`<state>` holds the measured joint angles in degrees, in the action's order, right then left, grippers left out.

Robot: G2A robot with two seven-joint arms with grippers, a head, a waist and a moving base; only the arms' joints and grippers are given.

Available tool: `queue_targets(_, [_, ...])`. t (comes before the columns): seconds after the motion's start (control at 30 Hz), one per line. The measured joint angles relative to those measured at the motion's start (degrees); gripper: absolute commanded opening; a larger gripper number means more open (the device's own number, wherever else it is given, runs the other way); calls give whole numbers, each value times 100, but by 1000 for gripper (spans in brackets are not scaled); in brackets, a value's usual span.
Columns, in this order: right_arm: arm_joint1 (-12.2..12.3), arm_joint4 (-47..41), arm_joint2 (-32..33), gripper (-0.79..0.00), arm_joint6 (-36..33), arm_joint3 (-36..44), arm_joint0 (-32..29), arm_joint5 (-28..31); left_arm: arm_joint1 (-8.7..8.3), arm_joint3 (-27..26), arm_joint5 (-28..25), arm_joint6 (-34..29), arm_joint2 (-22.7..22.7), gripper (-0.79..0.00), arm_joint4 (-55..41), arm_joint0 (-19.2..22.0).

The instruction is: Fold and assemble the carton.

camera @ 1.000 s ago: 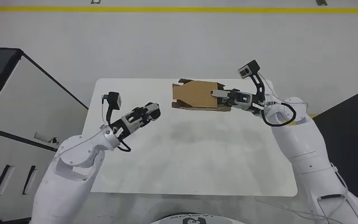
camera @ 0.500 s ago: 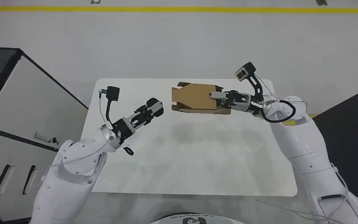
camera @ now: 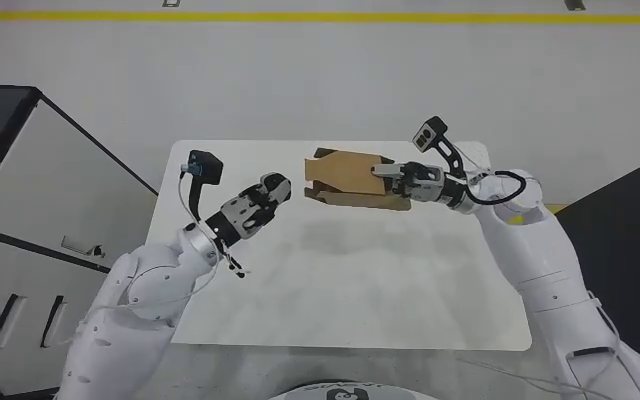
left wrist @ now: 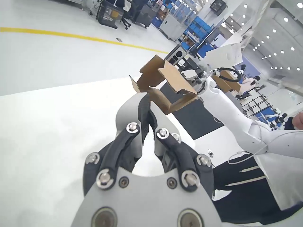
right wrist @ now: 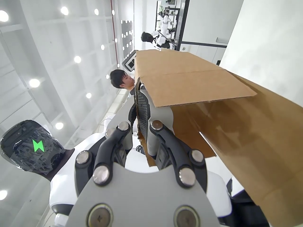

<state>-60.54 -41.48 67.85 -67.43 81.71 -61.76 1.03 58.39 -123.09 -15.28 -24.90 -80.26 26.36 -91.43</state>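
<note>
A brown cardboard carton [camera: 348, 178] hangs above the far middle of the white table [camera: 340, 290], partly unfolded with loose flaps at its left end. My right gripper [camera: 390, 179] is shut on the carton's right edge; in the right wrist view the carton [right wrist: 194, 83] has its wall pinched between the black pads [right wrist: 142, 109]. My left gripper [camera: 276, 189] hovers a short way left of the carton, shut with nothing in it. From the left wrist the carton [left wrist: 165, 88] appears just beyond the fingertips [left wrist: 145, 103], its open end facing them.
A dark-framed glass panel [camera: 60, 160] stands off the table's left side. A yellow floor line [camera: 320, 16] runs along the far floor. Bare tabletop stretches across the near half.
The left gripper has moved up and toward the carton's left end. The right gripper has tilted and shifted the carton slightly left and nearer.
</note>
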Motion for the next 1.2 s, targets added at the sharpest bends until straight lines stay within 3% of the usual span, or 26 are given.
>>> queue_targets(0.17, [-1, -141, -33, -785, -67, -45, 10, -470, -18, -10, -638, 160, 15, -785, 885, 72])
queue_targets(0.27, [-1, -155, -33, -785, -77, -53, 18, -513, -24, -5, -666, 181, 7, -785, 1405, 75])
queue_targets(0.4, [-2, -155, -38, -785, -54, -41, 3, -520, -31, -37, -638, 143, -24, -785, 1282, 97])
queue_targets(0.63, [-2, -138, -69, -785, 159, 7, -68, -870, -39, -168, -996, 359, 87, -785, 2459, 160])
queue_targets(1.2, [-19, -122, -126, -785, 316, 135, -192, -864, -28, -83, -1083, 360, 217, -785, 2740, 278])
